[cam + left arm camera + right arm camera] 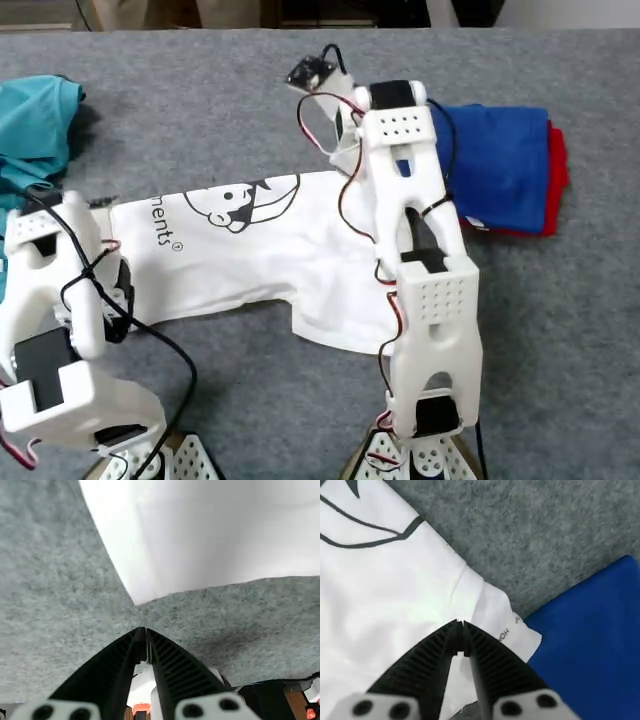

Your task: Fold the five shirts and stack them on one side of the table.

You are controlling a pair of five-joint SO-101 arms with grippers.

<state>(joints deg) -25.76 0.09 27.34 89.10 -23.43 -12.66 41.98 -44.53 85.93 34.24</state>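
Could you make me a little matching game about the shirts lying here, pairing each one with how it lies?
Things:
1. white shirt
2. blue shirt
3. red shirt
4. teal shirt

States:
A. underneath another folded shirt
B. bunched up, off to one side
C. spread out in the middle, with a drawing on it
D. folded, lying on top of another shirt

Pairs: 1-C, 2-D, 3-A, 4-B

The high camera is looking steeply down on the grey table [560,330] from above the arms' bases. Each wrist camera is looking closely down along its own arm's end: past the left gripper [146,631] at a corner of the white shirt [200,530], past the right gripper [459,625] at its edge beside the blue shirt [600,630]. All views are sharing this white shirt.
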